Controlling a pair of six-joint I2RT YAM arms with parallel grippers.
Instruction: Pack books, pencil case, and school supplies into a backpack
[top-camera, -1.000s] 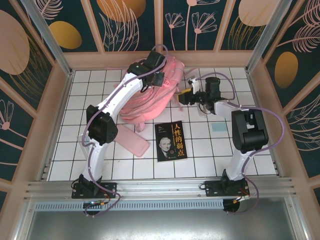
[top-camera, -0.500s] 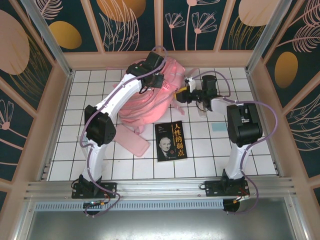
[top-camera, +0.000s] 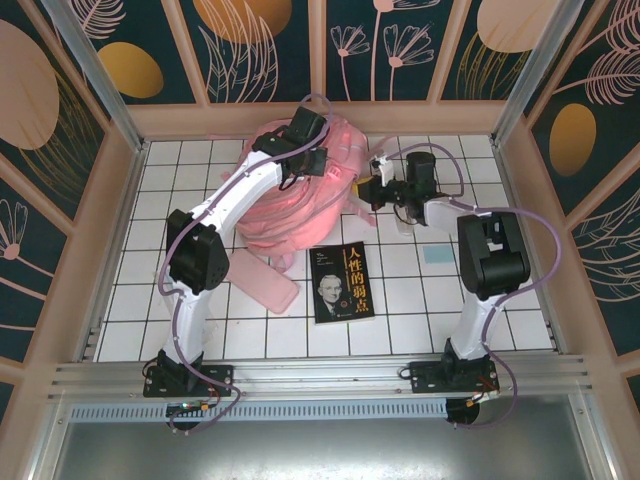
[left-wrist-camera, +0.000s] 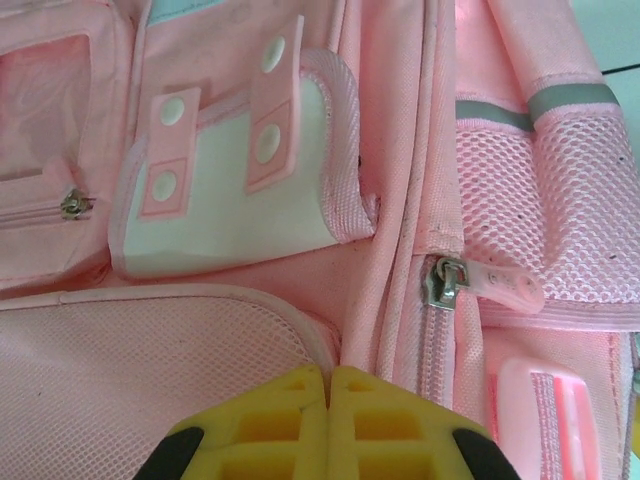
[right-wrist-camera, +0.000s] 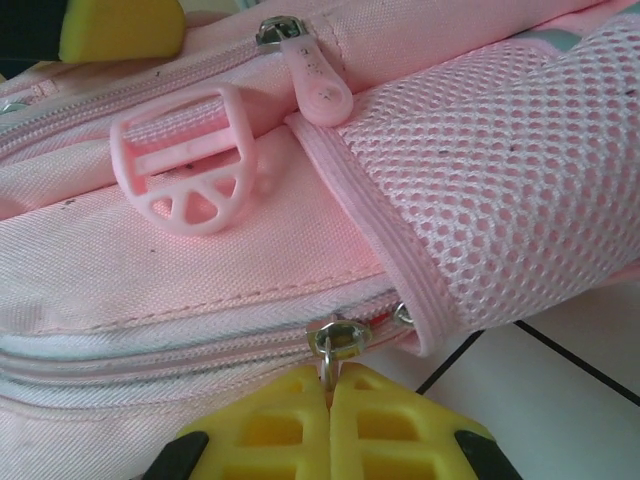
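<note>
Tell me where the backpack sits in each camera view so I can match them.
Top external: backpack at the far centre of the table.
Left wrist: backpack spreads across the picture above the shut left claw.
Right wrist: backpack runs across the upper left; right claw is shut on its zip pull.
Shared landmark: mesh side pocket, on the right in both wrist views.

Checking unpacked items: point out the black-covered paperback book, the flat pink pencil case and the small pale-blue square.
Black-covered paperback book (top-camera: 341, 283): top view, cover centre.
Flat pink pencil case (top-camera: 266, 283): top view, its middle.
Small pale-blue square (top-camera: 437, 254): top view, its centre.
</note>
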